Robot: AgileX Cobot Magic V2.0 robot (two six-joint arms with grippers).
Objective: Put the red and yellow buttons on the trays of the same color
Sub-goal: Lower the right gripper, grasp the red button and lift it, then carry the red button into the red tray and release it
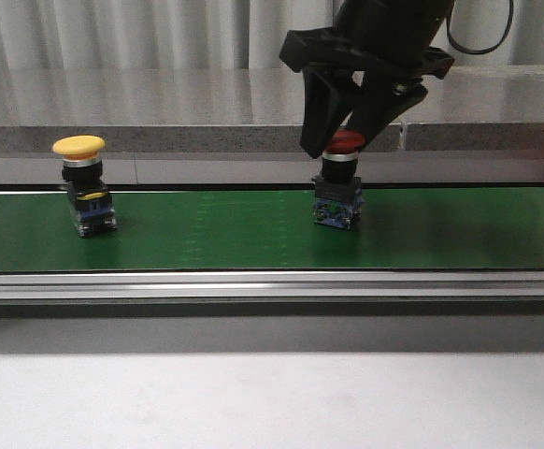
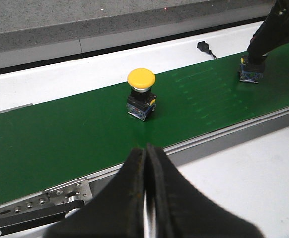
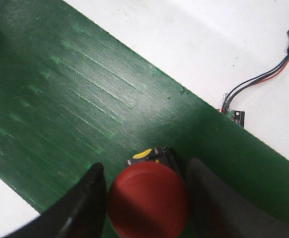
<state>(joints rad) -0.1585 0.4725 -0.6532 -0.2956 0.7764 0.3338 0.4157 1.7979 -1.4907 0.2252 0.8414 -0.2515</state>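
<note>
Right gripper spread around red button you see upright on green belt; left gripper pressed together near belt's edge; yellow button upright, well apart

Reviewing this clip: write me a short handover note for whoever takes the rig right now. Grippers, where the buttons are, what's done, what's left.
Right gripper: open, fingers on either side of the red button's cap, not closed on it.
Left gripper: shut, empty, hanging off the belt's near edge.
Red button: upright on the green belt.
Yellow button: upright on the belt, further left, untouched.
Done: nothing placed.
Left: grasp red, carry it to its tray, then the same for yellow. Only the red tray's edge in view.
</note>
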